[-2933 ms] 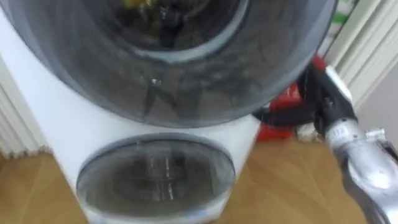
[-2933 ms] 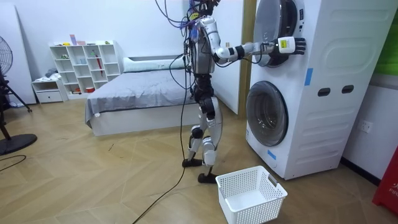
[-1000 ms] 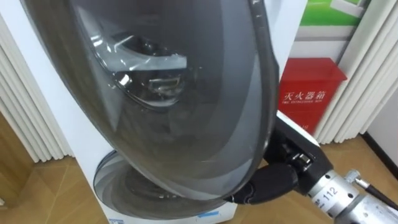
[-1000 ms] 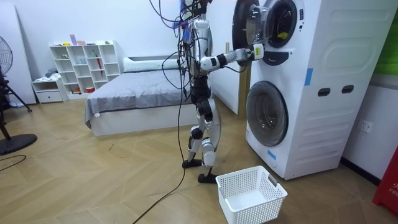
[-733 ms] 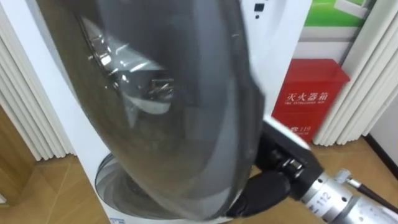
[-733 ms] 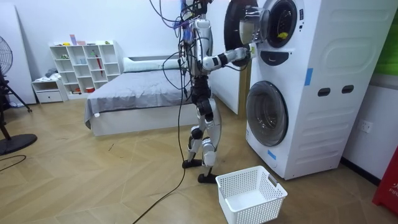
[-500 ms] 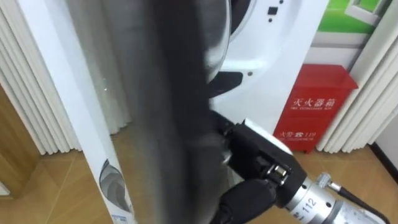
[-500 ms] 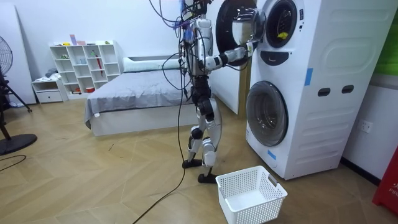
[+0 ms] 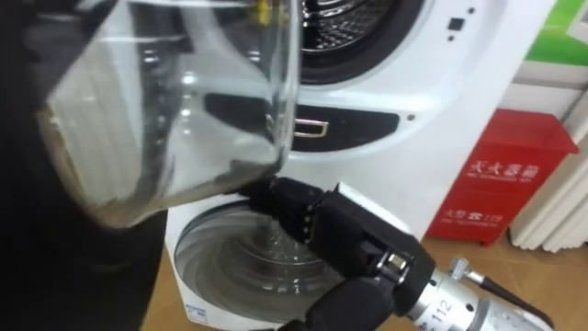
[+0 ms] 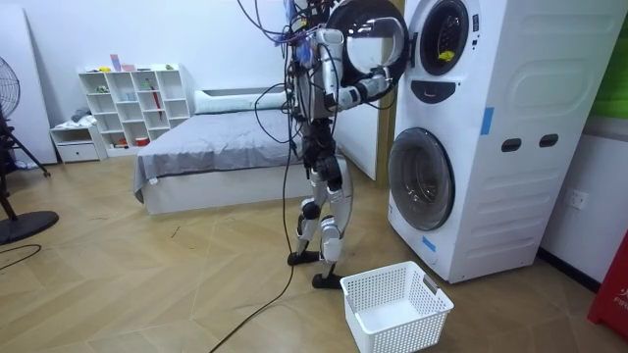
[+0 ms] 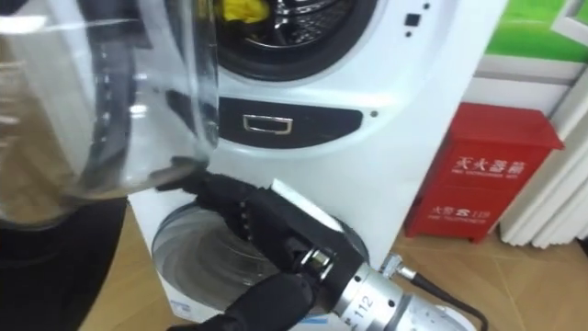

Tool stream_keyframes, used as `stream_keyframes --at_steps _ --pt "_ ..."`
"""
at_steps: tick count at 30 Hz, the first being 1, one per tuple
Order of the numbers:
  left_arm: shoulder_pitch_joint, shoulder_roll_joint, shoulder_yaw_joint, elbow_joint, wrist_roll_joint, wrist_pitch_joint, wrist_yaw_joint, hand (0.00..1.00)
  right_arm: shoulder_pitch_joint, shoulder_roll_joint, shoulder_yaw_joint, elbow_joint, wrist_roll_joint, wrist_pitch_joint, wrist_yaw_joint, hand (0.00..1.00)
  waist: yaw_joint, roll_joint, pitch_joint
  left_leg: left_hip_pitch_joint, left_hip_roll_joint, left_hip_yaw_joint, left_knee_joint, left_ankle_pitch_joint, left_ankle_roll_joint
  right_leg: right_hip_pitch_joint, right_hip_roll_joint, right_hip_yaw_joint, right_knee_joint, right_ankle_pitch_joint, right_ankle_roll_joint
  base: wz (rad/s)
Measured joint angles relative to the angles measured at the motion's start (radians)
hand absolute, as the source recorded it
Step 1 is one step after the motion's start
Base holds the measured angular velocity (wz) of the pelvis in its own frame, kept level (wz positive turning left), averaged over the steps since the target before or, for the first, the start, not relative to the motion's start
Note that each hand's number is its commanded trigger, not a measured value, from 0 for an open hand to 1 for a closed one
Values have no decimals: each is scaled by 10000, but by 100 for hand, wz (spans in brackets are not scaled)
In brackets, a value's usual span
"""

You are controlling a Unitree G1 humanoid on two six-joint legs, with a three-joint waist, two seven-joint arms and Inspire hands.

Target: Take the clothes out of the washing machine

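Room view: the robot stands before the stacked washing machine point(image 10: 491, 147), its right arm up at the open upper door point(image 10: 368, 34). Through the head camera I see the right hand point(image 9: 340, 234) reaching against the lower edge of the door's glass, and its fingers are open, not gripping it. A yellow garment point(image 11: 243, 9) lies far inside the upper drum. A white basket point(image 10: 397, 304) sits on the floor near the robot's feet.

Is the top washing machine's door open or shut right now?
Open: the upper door is swung wide off the front, and the drum mouth shows uncovered with a yellow garment inside.
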Motion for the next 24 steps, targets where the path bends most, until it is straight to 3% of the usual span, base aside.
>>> stream_keyframes --at_steps 7,24 --pt "-15 -25 160 -44 -18 14 70 0 0 128 358 3 0 0 46 0 372 -35 35 4 -8 -41 -15 0 1 79 -23 -81 -21 -64 41 6" --pt "-11 -45 165 -122 -23 16 122 0 -14 137 849 23 0 0 261 0 619 -57 51 -29 -32 -89 -10 0 1 92 -67 -176 -14 -190 87 1"
